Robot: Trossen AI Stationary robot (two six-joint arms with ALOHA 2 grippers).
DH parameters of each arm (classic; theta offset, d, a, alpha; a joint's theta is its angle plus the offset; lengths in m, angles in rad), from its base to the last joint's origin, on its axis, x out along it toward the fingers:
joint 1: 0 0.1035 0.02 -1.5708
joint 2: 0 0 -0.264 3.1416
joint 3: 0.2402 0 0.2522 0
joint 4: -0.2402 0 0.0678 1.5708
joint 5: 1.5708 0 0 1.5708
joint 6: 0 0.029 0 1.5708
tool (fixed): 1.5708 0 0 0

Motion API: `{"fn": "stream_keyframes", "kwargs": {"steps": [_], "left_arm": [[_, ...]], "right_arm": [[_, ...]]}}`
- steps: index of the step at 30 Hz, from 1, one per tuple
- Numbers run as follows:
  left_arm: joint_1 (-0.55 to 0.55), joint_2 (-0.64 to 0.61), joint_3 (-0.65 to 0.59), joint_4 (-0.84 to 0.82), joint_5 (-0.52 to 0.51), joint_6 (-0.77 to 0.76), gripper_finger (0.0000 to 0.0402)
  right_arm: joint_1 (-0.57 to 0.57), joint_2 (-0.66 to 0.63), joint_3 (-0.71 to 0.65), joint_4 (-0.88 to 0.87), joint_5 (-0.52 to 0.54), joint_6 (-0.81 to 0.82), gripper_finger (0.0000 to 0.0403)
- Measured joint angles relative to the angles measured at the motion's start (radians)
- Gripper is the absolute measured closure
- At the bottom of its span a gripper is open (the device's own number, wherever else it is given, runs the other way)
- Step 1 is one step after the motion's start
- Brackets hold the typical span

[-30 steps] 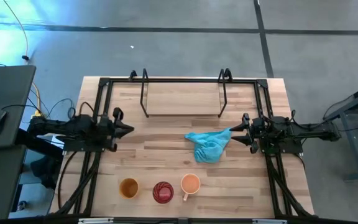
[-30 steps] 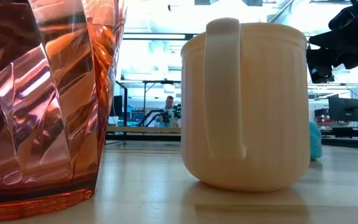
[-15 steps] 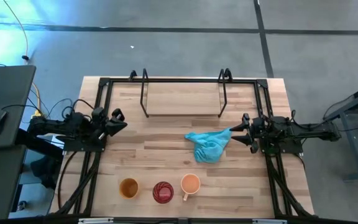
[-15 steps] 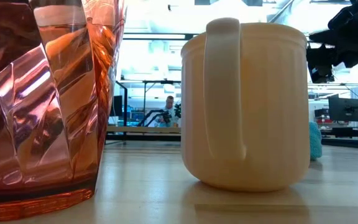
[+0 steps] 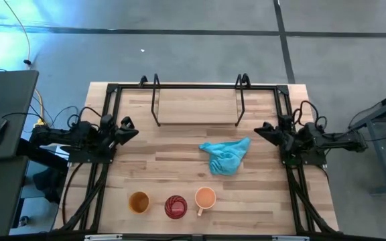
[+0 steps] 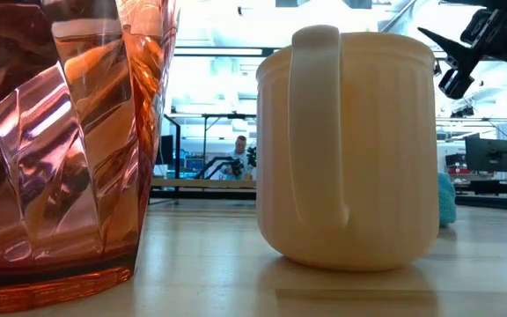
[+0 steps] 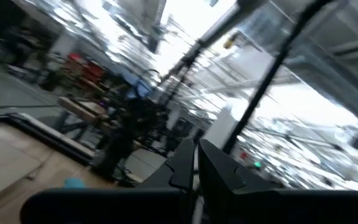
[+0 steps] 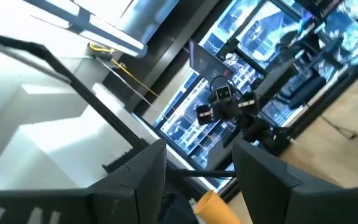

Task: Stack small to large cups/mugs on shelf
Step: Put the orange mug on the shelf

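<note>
In the high view three cups stand in a row near the table's near edge: the yellow-orange cup (image 5: pixel 139 201), the red ribbed cup (image 5: pixel 175 206) and the light orange mug (image 5: pixel 205 198). The low view shows the red cup (image 6: pixel 60 141) and the mug (image 6: pixel 350 150) close up, each standing on its base. The shelf (image 5: pixel 196 107) stands at the far side. My left gripper (image 5: pixel 131 128) (image 7: pixel 195 168) is shut, raised over the table's left part. My right gripper (image 5: pixel 259 128) (image 8: pixel 194 168) (image 6: pixel 443 62) is open, raised over the right part. Both are far from the cups.
A crumpled turquoise cloth (image 5: pixel 225 156) lies between the shelf and the mug, near my right gripper. Black frame rails (image 5: pixel 106 107) run along the table's left, right and far sides. Bare wood lies between the cups and the shelf.
My left gripper has drawn back toward the table's left edge and tipped upward. In the last half second my right gripper has risen and tipped upward, shifting toward the far edge. The cups, cloth and shelf have stayed in place.
</note>
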Motion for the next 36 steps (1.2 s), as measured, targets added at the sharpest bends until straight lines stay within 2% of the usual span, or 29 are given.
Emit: {"fn": "stream_keyframes", "kwargs": {"steps": [5,7,9,11,17,22,33,36], "left_arm": [[0.0,0.0,0.0,0.009,-0.032,0.001,0.0389],[0.0,0.0,0.0,0.007,-0.05,0.003,0.0389],[0.0,0.0,0.0,-0.003,-0.072,0.015,0.0389],[0.0,0.0,-0.001,-0.016,-0.073,0.011,0.0389],[0.0,0.0,-0.001,-0.024,-0.03,-0.075,0.0389],[0.0,0.0,-0.001,-0.023,-0.032,-0.078,0.0389],[0.0,0.0,-0.001,-0.023,-0.054,-0.077,0.0389],[0.0,0.0,-0.001,-0.023,-0.104,-0.068,0.0389]], "right_arm": [[0.0,0.0,0.0,-0.004,0.0,-0.069,0.0226],[-0.002,0.0,0.0,-0.011,0.049,-0.12,0.0226],[-0.004,0.0,0.0,-0.011,0.114,-0.105,0.0226],[-0.004,0.0,0.0,-0.011,0.134,-0.078,0.0226],[-0.004,0.0,0.0,-0.066,0.144,-0.178,0.0226],[-0.004,0.0,0.0,-0.145,0.172,-0.186,0.0226],[-0.004,0.0,0.0,-0.153,0.132,-0.187,0.0226],[-0.005,0.0,0.0,-0.153,0.132,-0.186,0.0226]]}}
